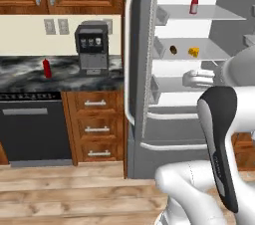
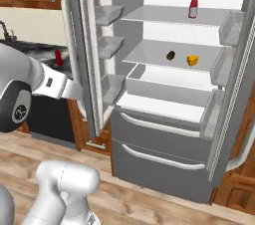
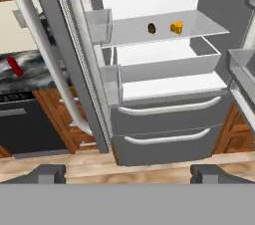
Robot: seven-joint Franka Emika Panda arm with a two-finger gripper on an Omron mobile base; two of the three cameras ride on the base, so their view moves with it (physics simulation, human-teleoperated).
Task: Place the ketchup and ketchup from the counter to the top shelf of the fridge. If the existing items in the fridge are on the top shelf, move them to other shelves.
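The fridge (image 2: pixel 164 159) is shown with its doors swung open, its grey body fitted with a long curved white handle (image 1: pixel 128 55) and grey door bins (image 2: pixel 110 45). On the top shelf (image 2: pixel 164 17), a thin light-grey panel spanning the interior, the taller ketchup bottle (image 2: pixel 193 5) is seen standing upright toward the right side; it is red with a white label and a red cap. The shorter ketchup bottle (image 1: pixel 47 68), dark red throughout with a pointed nozzle, is seen upright on the worktop (image 1: pixel 30 77), a dark marbled slab with white veining, well left of a grey coffee machine (image 1: pixel 92 50) and well apart from the fridge. On the shelf below the top one (image 2: pixel 149 58), a small yellow cheese wedge (image 2: pixel 192 60) and a smaller dark brown lump (image 2: pixel 170 55) are found near each other but not touching, the lump to the left. The same pair is visible in the hand view, where the cheese wedge (image 3: pixel 176 27) lies right of the lump (image 3: pixel 152 28). The end effector (image 3: pixel 127 173) is held out in front of the fridge drawers (image 3: pixel 164 134), its two dark fingertips (image 3: pixel 47 173) spread wide apart with nothing between them.
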